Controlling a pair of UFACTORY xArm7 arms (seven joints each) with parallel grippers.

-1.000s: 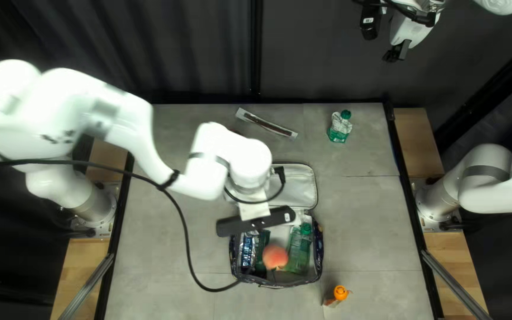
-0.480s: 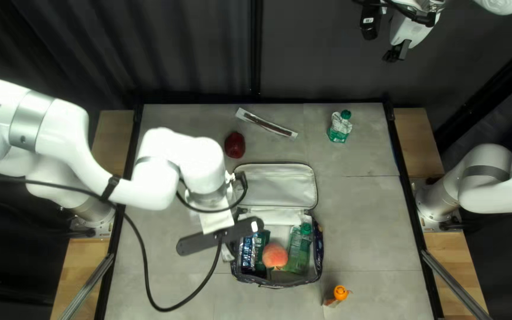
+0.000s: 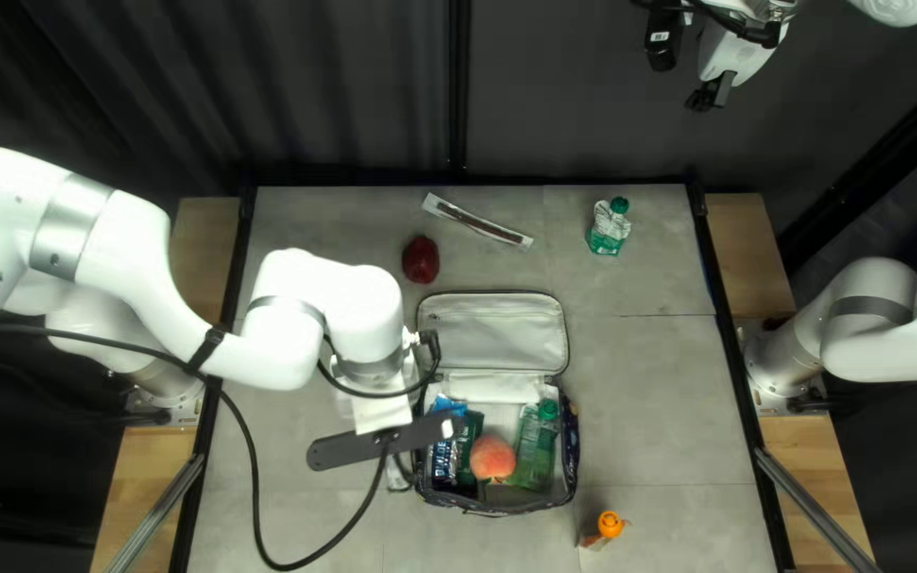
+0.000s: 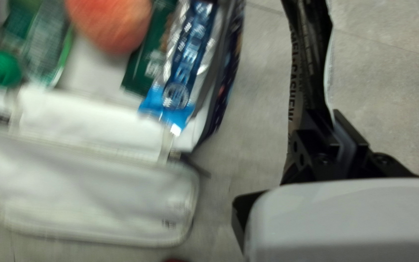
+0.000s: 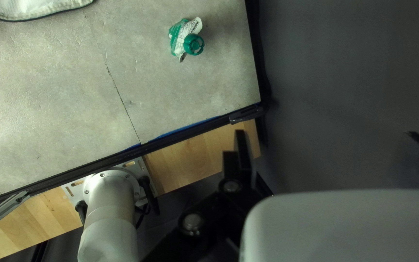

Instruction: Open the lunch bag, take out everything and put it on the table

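The left gripper is clamped on a dark-wrapped snack bar. Both fingers press its near end, and its long axis runs straight ahead of them, toward the table. The bar hangs over bare tabletop just beside the outer side wall of the lunch bag, on the bag's left in the top left view. Setting it down therefore looks like a matter of lowering it and keeping it clear of that wall. The bag stands open with its lid folded back toward the far edge. A blue packet, a peach and a green pouch are inside. The left arm is much the nearer. The right gripper, fingers apart, is raised well away above the far right corner. Only the left wrist view clearly shows the grip on the bar, since from above the wrist hides most of it. The top left view alone shows a red fruit, a wrapped stick and an orange-capped pouch lying on the table.
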